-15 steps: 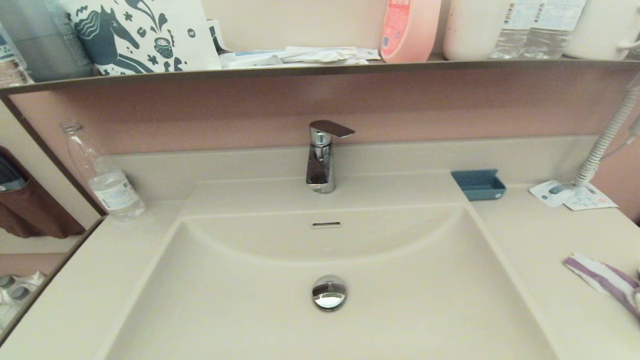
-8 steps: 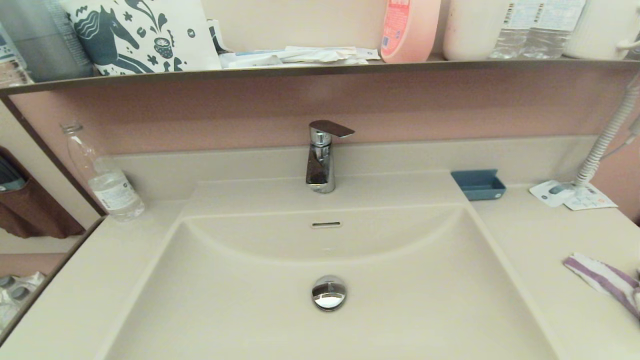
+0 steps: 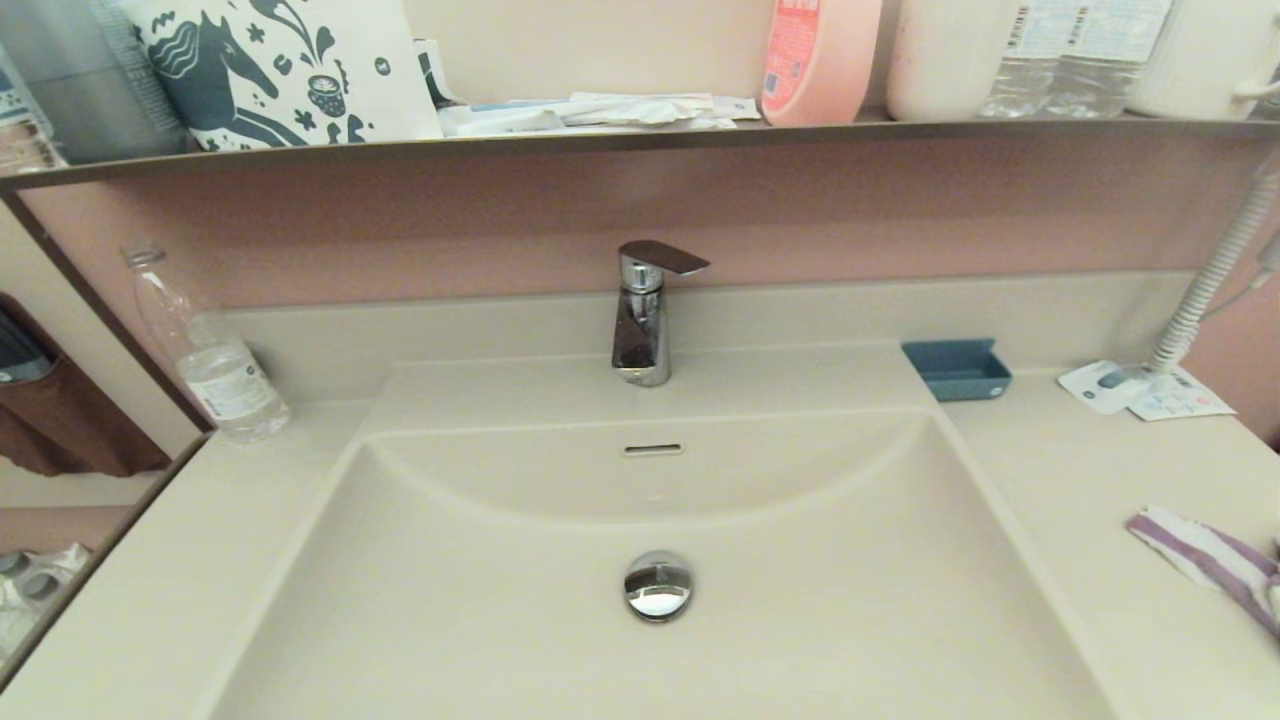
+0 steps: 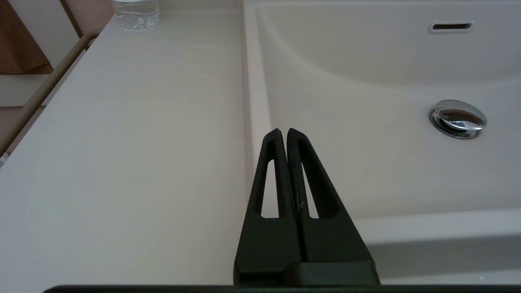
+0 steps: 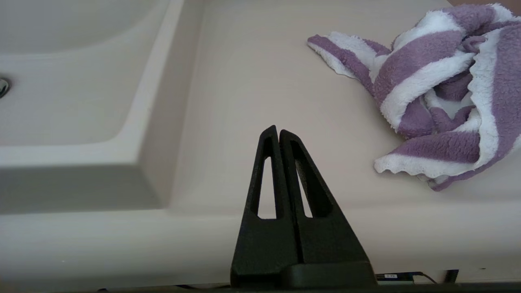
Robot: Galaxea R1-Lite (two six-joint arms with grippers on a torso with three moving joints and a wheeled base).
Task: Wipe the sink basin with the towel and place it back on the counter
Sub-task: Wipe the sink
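Head view: you've got the sink basin (image 3: 650, 560) centred, chrome drain plug (image 3: 658, 585) mid-floor, overflow slot (image 3: 653, 449) on the curved back wall under the faucet (image 3: 645, 315). The towel (image 3: 1210, 565) lies on the counter (image 3: 1080, 490) at the far right, partly cut by the frame edge; its long axis runs diagonally, one end twd the back and the basin, the other twd the front-right corner. Blue tray (image 3: 958, 368) sits behind it near the back edge, water bottle (image 3: 215, 365) on the counter's left side. Neither arm shows here. Left wrist view: your left gripper (image 4: 283, 132) has its fingers pressed together, holding nothing, hovering over the basin's left rim w/ bare counter on one side of the tips and the basin floor on the other; drain plug (image 4: 458, 119) is well off to the basin side, bottle base (image 4: 136, 12) far ahead. Right wrist view: your right gripper (image 5: 275, 131) is likewise clamped closed w/ nothing in it, over the counter between the basin's right rim and the towel (image 5: 431, 93). Towel is bunched and crumpled, apart from the tips, lying ahead of them on the side away from the basin; one striped corner points back twd the basin.
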